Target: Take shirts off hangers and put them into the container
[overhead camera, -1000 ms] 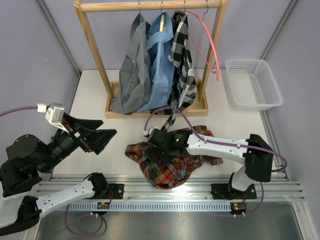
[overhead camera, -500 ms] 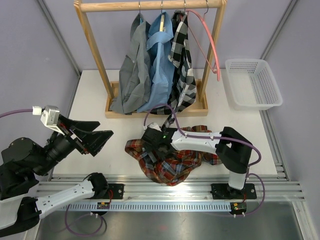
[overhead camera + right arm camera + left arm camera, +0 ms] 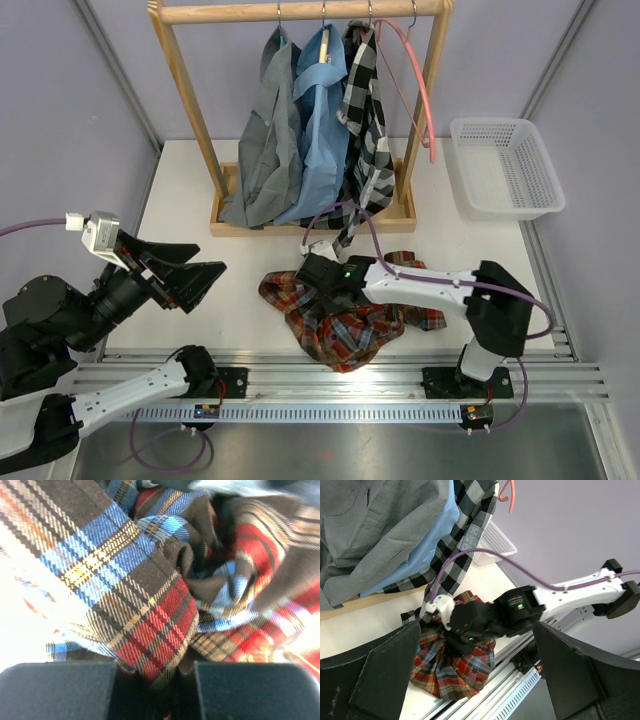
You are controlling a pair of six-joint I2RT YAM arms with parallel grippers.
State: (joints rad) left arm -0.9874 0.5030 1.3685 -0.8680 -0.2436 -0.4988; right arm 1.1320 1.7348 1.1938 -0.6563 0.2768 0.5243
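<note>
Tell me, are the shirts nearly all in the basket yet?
Not nearly. One is done halfway: the red plaid shirt lies on the table, off the bare pink hanger. The right pincer is pinching it now. The white basket holds nothing, and the grey shirt, blue shirt and checked shirt hang on the rack.

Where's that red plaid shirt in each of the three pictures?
Top view: red plaid shirt lower centre, on the table.
Left wrist view: bottom, left of centre.
Right wrist view: fills the picture.
Shared landmark: the right arm, whose jaws pinch it.
</note>
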